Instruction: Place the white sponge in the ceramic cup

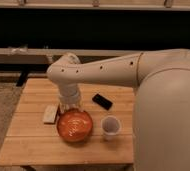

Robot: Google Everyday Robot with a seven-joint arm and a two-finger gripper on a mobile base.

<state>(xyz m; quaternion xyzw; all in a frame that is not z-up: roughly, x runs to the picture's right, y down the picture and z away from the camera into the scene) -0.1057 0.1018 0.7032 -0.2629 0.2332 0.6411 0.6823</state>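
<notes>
The white sponge lies flat on the wooden table, left of the orange bowl. The ceramic cup stands upright to the right of that bowl, near the front edge. My gripper points downward just behind the bowl's far rim, a little to the right of the sponge and apart from it. Its fingers stand open with nothing between them. The arm reaches in from the right across the table's back half.
A wide orange bowl sits between sponge and cup. A flat black slab lies behind the cup. My robot's large body covers the table's right end. A low shelf runs behind the table.
</notes>
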